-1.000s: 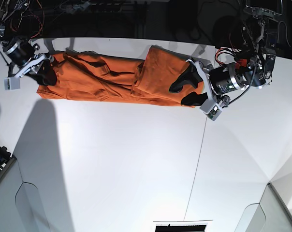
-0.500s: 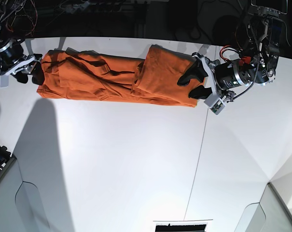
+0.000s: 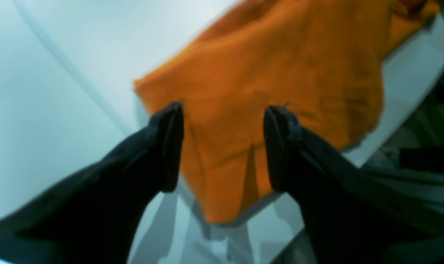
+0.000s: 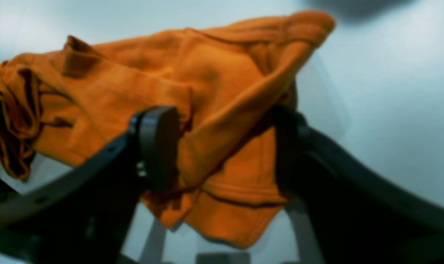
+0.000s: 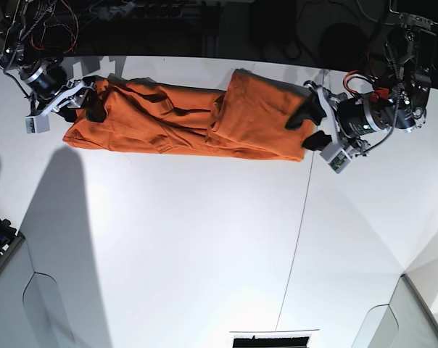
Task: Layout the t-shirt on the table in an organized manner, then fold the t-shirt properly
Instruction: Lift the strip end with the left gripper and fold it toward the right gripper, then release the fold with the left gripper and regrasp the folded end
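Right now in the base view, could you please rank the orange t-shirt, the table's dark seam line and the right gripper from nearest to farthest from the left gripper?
1. The orange t-shirt: its end lies right at the left gripper.
2. The table's dark seam line: just below that gripper, running toward the near edge.
3. The right gripper: far across, at the shirt's opposite end.
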Controlling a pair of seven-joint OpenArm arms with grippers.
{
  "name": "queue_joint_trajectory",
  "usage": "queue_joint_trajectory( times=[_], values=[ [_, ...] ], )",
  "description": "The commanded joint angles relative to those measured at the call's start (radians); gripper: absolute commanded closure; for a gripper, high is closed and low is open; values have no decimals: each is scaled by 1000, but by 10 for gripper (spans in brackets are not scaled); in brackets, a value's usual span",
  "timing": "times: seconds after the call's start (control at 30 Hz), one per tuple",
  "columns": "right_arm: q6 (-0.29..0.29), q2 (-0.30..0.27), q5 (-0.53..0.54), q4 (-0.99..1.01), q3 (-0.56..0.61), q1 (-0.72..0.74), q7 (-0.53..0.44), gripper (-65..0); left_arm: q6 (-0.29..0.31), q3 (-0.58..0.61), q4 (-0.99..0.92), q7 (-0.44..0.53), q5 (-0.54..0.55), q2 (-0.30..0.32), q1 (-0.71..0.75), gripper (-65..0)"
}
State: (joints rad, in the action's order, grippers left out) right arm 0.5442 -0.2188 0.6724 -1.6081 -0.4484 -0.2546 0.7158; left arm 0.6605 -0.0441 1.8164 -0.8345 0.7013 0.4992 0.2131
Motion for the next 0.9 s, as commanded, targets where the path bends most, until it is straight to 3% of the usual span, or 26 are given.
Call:
queue_joint_trajectory(
  times=[0.0, 0.17, 0.27, 0.57, 0.73, 0.87],
  values=[
    [10, -13, 8, -13, -2, 2, -2, -286, 5, -35, 13, 18, 28, 17, -10, -369],
    [10, -13, -6, -13, -2, 2, -2, -128, 5, -173, 13, -9, 103, 19, -10, -368],
    [10, -14, -34, -13, -2, 2, -10, 0, 5, -213, 13, -11, 125, 38, 4, -368],
    [10, -14, -47, -19, -57, 16, -27, 0, 5, -220, -58, 20, 56, 66, 71, -368],
    [10, -26, -31, -19, -145, 22, -26, 0, 5, -219, -185, 26, 109, 65, 70, -368],
    [10, -59, 47, -23, -160, 25, -22, 0, 5, -197, -195, 26, 125, 48, 70, -368]
  ],
)
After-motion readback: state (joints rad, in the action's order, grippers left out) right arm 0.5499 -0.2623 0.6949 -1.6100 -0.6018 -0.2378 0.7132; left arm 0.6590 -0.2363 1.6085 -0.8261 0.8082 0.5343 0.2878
